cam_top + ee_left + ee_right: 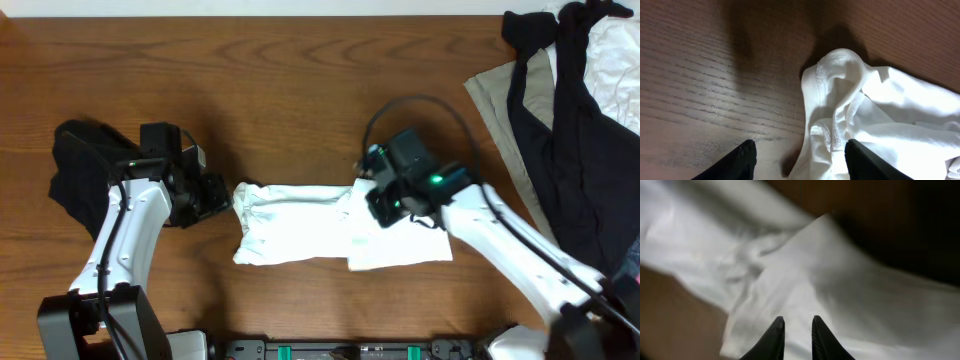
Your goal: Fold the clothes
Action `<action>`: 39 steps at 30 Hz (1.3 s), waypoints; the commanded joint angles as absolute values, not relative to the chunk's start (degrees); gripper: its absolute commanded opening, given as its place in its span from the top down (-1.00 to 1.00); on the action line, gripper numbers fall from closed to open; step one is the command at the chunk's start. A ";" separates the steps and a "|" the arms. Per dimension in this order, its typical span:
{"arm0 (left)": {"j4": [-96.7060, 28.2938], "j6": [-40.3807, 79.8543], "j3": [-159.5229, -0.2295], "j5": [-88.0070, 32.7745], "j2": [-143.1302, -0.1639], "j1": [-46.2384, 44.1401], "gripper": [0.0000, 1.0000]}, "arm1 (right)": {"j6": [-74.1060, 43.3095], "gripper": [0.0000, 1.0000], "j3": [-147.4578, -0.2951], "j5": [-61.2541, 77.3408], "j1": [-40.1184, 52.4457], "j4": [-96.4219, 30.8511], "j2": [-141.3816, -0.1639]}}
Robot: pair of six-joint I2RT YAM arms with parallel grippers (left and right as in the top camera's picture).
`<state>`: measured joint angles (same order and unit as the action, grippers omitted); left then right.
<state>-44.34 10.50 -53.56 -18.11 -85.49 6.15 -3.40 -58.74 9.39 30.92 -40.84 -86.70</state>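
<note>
**Fold in progress: shirt reduced to a strip**

The shirt (330, 225) lies as a lengthwise strip at mid-table (300, 80). The left gripper (800, 152) stands open astride the shirt's left end, holding nothing. The right gripper (796, 332) is over the right end, fingers nearly together; whether it pinches cloth cannot be told. Likely next: grip one end and carry it across.

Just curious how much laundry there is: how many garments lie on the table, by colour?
White: 2 (folded T-shirt, crumpled white piece)
Black: 2 (left black garment, right black garment)
Beige: 1 (beige cloth)
Blue: 1 (denim piece)
Total: 6
</note>
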 commanded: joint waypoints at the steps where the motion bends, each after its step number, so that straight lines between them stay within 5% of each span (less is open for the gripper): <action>1: -44.34 10.35 -53.45 -18.79 -85.52 6.02 -0.18 | -8.56 0.62 -60.05 1.50 28.32 -41.15 -83.88; 31: -44.31 10.35 -53.30 -18.79 -85.52 6.02 -0.18 | -3.53 0.47 -59.83 8.16 27.05 -32.67 -100.53; 39: -44.34 10.37 -52.71 -18.79 -85.52 6.02 -0.18 | -4.14 -0.04 -59.83 7.70 27.05 -19.49 -104.71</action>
<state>-44.29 10.50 -53.43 -18.17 -85.49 6.15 -4.25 -59.51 7.51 26.76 -20.86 -104.07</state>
